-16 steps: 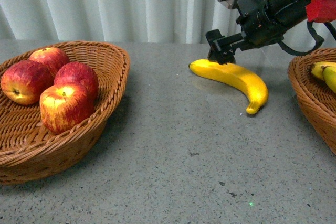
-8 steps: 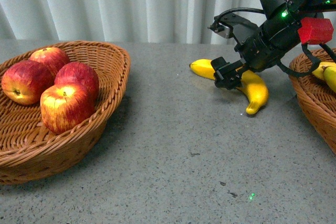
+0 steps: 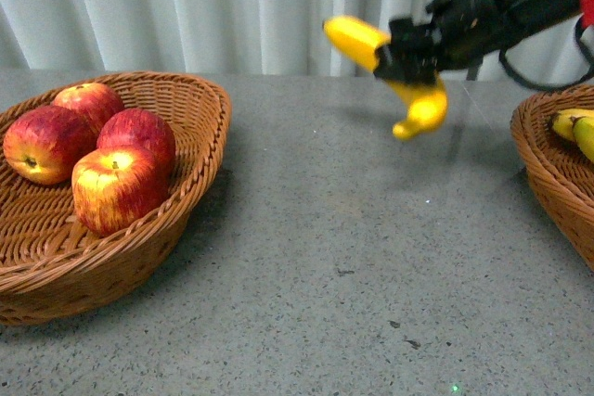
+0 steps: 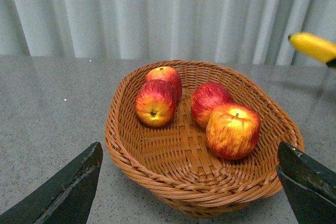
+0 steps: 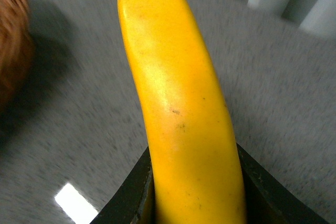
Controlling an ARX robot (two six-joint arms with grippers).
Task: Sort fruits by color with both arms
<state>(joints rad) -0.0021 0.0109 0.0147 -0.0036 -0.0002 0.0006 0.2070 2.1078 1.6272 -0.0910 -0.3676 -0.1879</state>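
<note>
The right arm's black end effector [image 3: 408,57] is clenched around the middle of a long curved bright yellow banana [image 3: 390,81], holding it in the air above the grey speckled surface [image 3: 353,257], well clear of it. In the front view the banana's 1 end points up and left while the other end hangs down below the grip. The right wrist view shows the same banana [image 5: 178,108] seated between the 2 black jaws, with the surface blurred beneath.

At the right edge of the front view stands a brown woven wicker basket [image 3: 543,164] with 2 more yellow bananas [image 3: 575,129] lying in it. On the left sits a second, shallow brown wicker basket [image 3: 139,238] holding 4 glossy red apples with yellow streaks [image 3: 111,187], grouped close together and touching.

The left arm's end effector [image 4: 191,184] is released, its 2 dark fingers [image 4: 68,192] spread wide at either side of the left wrist view, hovering in front of the apple basket [image 4: 173,177] and gripping nothing.
</note>
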